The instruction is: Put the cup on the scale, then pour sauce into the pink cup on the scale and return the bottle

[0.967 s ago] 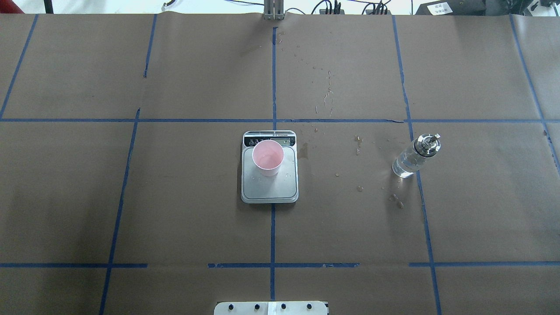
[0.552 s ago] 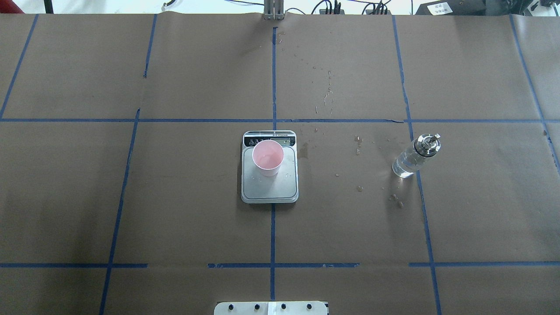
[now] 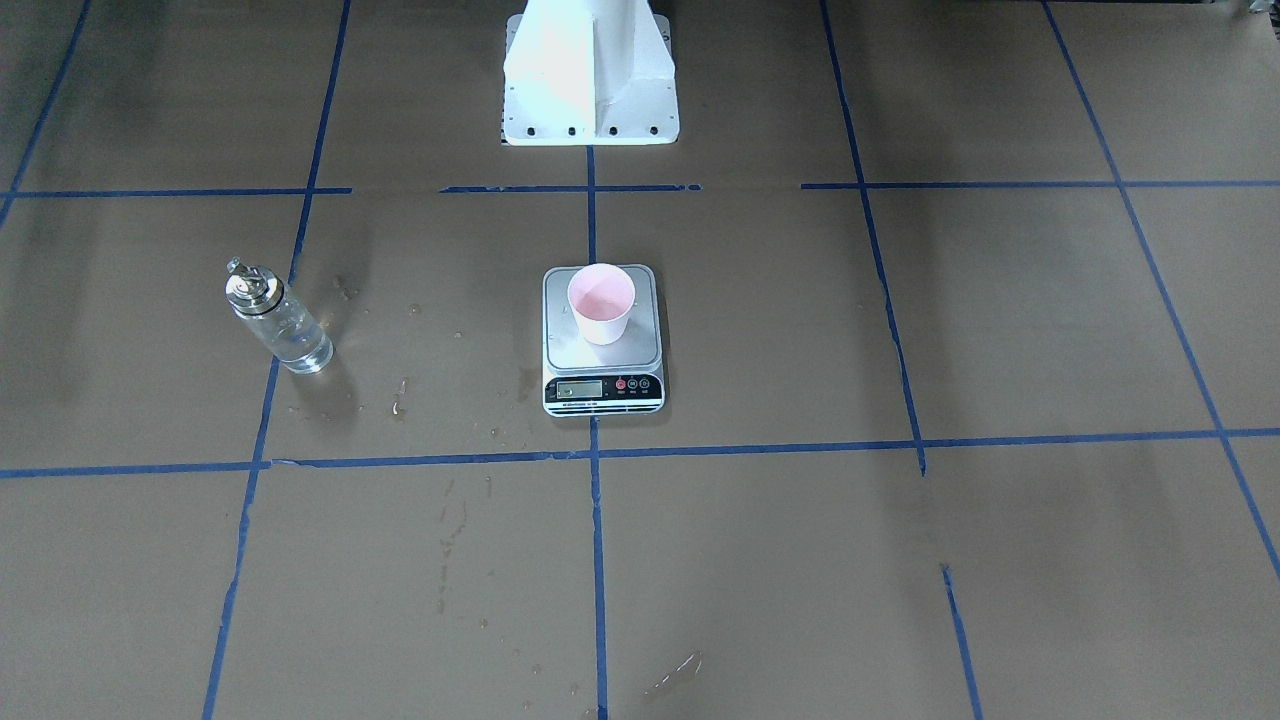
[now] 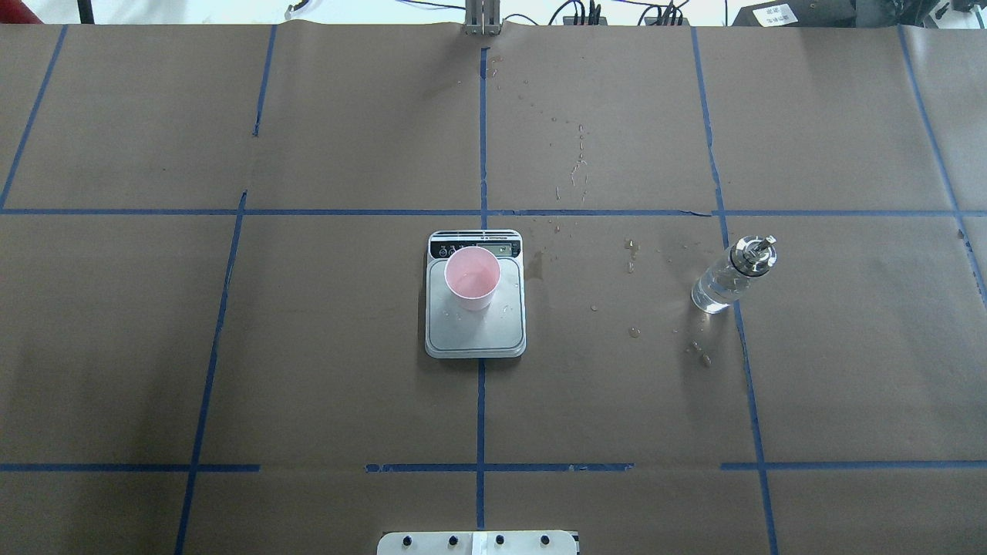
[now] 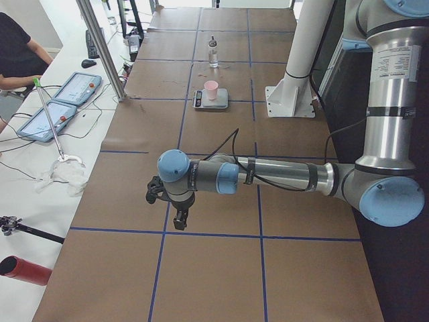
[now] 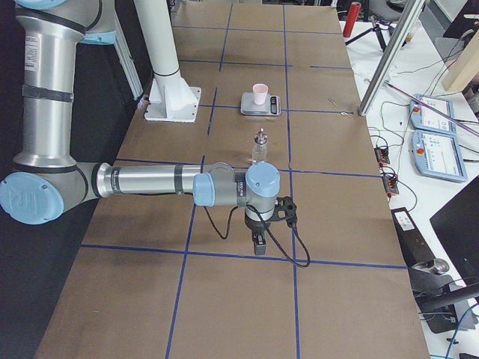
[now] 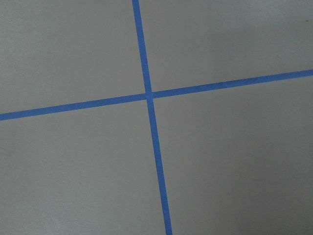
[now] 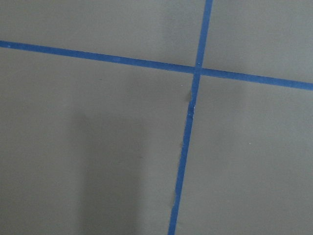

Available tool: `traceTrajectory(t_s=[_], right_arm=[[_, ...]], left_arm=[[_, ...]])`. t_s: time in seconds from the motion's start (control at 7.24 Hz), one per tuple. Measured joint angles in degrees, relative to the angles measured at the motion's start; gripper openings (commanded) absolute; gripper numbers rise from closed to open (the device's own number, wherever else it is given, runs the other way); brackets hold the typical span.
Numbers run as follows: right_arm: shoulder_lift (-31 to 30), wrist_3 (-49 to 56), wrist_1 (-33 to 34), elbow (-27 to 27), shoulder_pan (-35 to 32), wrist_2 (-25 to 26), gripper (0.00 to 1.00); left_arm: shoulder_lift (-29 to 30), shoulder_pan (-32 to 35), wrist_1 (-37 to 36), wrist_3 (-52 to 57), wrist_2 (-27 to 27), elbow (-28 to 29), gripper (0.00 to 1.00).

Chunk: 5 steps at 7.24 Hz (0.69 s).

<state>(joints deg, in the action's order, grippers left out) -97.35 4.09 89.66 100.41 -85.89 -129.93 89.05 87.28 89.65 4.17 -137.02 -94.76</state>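
Observation:
The pink cup (image 4: 472, 276) stands upright on the far part of the silver scale (image 4: 476, 335), next to its black display strip. The clear glass bottle (image 4: 725, 281) with its silver pourer cap stands upright on the table to the scale's right, with clear sauce inside. Cup (image 3: 601, 300), scale (image 3: 603, 390) and bottle (image 3: 280, 325) also show in the front-facing view. My left gripper (image 5: 179, 218) shows only in the exterior left view and my right gripper (image 6: 258, 243) only in the exterior right view. Both hang over bare table, far from the scale. They are both open.
Brown paper with blue tape lines (image 4: 480, 408) covers the table. Wet drops and stains (image 4: 631, 266) lie between the scale and the bottle. The robot's white base (image 3: 590, 70) stands on the near side of the scale. Tablets and cables (image 5: 64, 100) lie on the side bench.

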Motion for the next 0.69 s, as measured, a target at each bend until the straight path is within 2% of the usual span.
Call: traceTrajectory(t_s=[0.28, 0.69], right_arm=[[0.17, 0.98, 0.07, 0.43, 1.24, 1.89, 1.00], [0.01, 5.73, 1.19, 1.64, 2.23, 1.56, 1.00]], left_arm=[[-0.14, 0.00, 0.04, 0.04, -0.09, 0.58, 1.00], [-0.15, 0.00, 0.01, 0.05, 0.13, 1.80, 1.00]])
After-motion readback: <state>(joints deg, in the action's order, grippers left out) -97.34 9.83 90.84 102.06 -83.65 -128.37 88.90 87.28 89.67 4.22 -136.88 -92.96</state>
